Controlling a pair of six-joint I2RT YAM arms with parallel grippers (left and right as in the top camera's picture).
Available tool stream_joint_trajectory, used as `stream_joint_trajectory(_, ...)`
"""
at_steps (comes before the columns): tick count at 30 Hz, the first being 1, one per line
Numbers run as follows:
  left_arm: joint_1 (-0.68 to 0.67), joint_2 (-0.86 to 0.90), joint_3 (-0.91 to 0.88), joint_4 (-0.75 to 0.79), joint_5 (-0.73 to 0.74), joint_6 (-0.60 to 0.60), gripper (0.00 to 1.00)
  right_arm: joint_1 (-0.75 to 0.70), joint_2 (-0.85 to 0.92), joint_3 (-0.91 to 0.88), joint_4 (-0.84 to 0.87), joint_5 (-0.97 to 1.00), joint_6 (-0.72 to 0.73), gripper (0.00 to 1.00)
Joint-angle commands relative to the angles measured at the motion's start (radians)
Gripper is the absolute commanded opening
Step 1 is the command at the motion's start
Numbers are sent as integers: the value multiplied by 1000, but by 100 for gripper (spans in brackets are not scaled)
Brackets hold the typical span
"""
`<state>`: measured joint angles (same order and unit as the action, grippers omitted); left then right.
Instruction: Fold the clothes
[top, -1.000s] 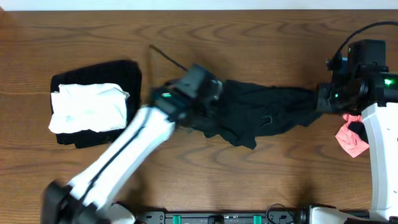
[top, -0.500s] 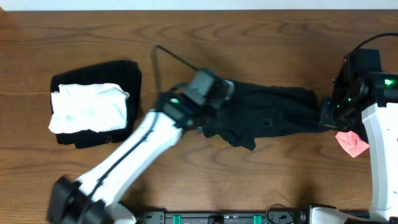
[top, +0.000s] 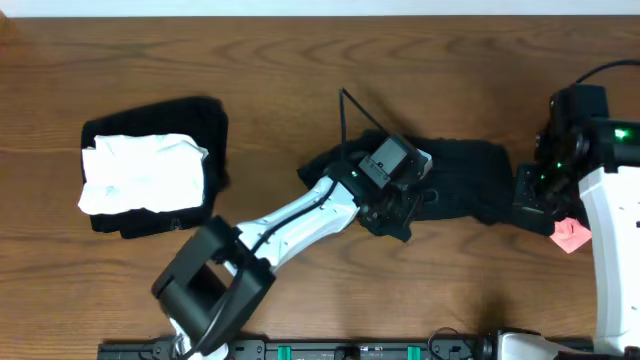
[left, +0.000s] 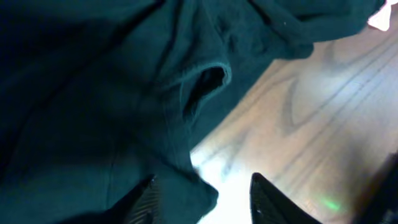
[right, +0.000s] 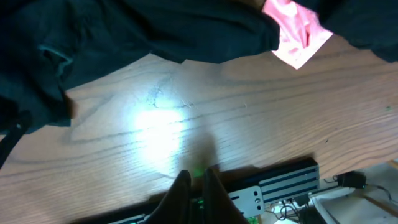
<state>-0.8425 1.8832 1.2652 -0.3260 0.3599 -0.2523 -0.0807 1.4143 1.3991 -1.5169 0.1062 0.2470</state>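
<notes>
The crumpled black T-shirt (top: 470, 185) lies on the bench (top: 300, 70) toward 3 o'clock, bunched and creased. The left tool (left: 208, 196) stands half parted over its 7 o'clock edge, gripping nothing. The right tool (right: 196, 180), pinched narrow and empty, hangs at its 3 o'clock end. Best smooth it flat first, pinching opposite edges, clear of the pink garment (right: 298, 34).

Robotics lab bench, wood-grain counter (top: 300, 80), two white-cased arms mounted at its near edge, left arm (top: 300, 215), right arm (top: 610, 220), black mounting rail (top: 360, 350) with green fittings, loose black cable (top: 350, 110), green status light (top: 627, 131), white wall strip behind.
</notes>
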Motion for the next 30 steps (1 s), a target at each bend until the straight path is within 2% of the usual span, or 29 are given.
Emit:
stream_joint_trajectory(1, -3, 40, -6, 16, -8, 6, 53, 10, -16, -30, 21, 1, 14, 16)
stream_joint_trajectory(5, -14, 68, -6, 27, -8, 6, 61, 10, -16, -39, 68, -57, -2, 34)
stream_joint_trajectory(10, -31, 77, -6, 124, -14, 30, 65, 10, -16, -39, 118, -145, -36, 43)
stream_joint_trajectory(14, -31, 77, -6, 174, -66, 39, 65, 10, -16, -39, 138, -167, -39, 45)
stream_joint_trajectory(19, -31, 98, -6, 206, -92, 126, 65, 10, -16, -39, 142, -167, -39, 45)
stream_joint_trajectory(30, -31, 166, -6, 332, -100, 140, 64, 10, -16, -40, 148, -167, -43, 45)
